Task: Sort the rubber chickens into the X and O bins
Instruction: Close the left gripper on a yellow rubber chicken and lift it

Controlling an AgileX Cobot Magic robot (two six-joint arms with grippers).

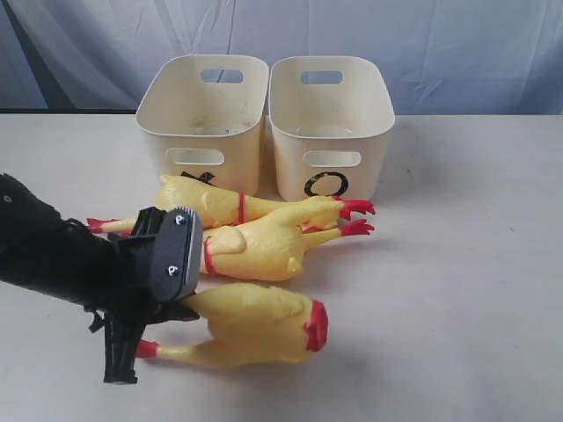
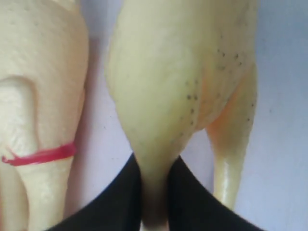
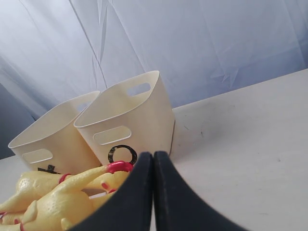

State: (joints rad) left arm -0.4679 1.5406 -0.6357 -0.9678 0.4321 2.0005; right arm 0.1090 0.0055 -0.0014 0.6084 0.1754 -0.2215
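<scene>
My left hand (image 2: 155, 192) pinches the tapered end of the closest chicken (image 1: 255, 321). Grasp made, I judge; next comes lifting it toward the bins (image 1: 180, 132) beyond.

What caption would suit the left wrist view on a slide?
Left gripper pinching the narrow end of one rubber chicken, a red-collared chicken alongside.

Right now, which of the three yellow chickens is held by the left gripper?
The front chicken, which lies alone nearest the camera: the left gripper pinches its narrow end. The middle chicken and the back chicken lie together before the bins, ungripped.
</scene>
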